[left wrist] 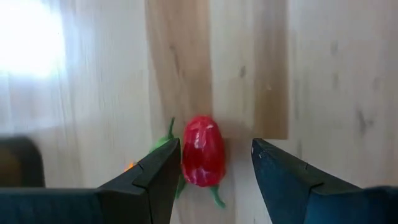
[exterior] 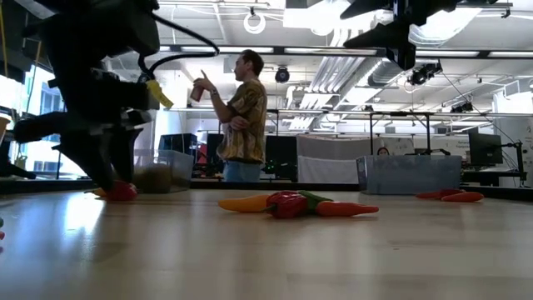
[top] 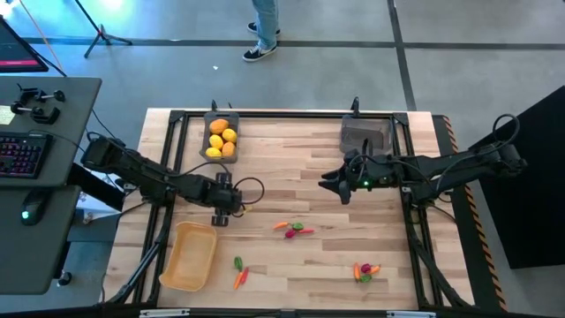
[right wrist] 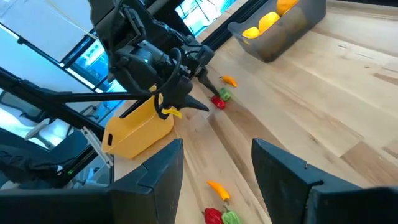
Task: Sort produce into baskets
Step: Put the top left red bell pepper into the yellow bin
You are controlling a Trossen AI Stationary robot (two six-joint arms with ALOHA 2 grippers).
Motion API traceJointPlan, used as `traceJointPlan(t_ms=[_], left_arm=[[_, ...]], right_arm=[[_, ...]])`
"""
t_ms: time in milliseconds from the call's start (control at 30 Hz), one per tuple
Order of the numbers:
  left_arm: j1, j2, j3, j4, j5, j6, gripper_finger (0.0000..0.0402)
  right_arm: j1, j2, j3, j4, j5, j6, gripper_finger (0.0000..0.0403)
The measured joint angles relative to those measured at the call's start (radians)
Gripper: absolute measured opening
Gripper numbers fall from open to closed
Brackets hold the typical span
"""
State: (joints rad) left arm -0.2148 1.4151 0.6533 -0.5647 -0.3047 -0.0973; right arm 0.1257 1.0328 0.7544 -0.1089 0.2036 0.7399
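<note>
My left gripper is open and low over the table, with a small red piece between its fingers. A green piece lies beside the red one. The red piece also shows under the gripper in the low view. My right gripper is open and empty, raised above the table's middle right. A dark bin at the far left holds yellow and orange fruits. A second dark bin stands at the far right. The tan tray sits at the near left. My left gripper's fingers point down on either side of the red piece, which lies on the table. One finger stands right against the piece's side, but I cannot tell whether it touches. The other finger stands clear of it.
Loose clusters of produce lie at the table's middle, near the tray and at the near right. A black frame runs round the table. A person stands beyond the far edge.
</note>
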Motion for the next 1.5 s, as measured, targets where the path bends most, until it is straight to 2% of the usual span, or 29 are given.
traceJointPlan(t_ms=[167,333,1100,1267,1500], left_arm=[[0.019,0.000,-0.015,-0.014,0.018,-0.081,0.0184],[0.009,0.000,0.000,-0.004,0.041,-0.076,0.0184],[0.005,0.009,-0.021,0.078,0.033,0.107,0.0182],[0.005,0.067,-0.015,0.089,0.037,0.109,0.0148],[0.017,0.081,0.063,-0.003,0.006,0.084,0.0055]], right_arm=[[0.000,0.000,0.000,-0.004,0.002,0.000,0.0179],[0.000,0.000,0.000,-0.008,0.002,-0.008,0.0179],[0.000,0.000,0.000,-0.030,-0.001,-0.008,0.0179],[0.000,0.000,0.000,-0.030,-0.001,-0.007,0.0179],[0.000,0.000,0.000,-0.030,0.000,0.011,0.0179]])
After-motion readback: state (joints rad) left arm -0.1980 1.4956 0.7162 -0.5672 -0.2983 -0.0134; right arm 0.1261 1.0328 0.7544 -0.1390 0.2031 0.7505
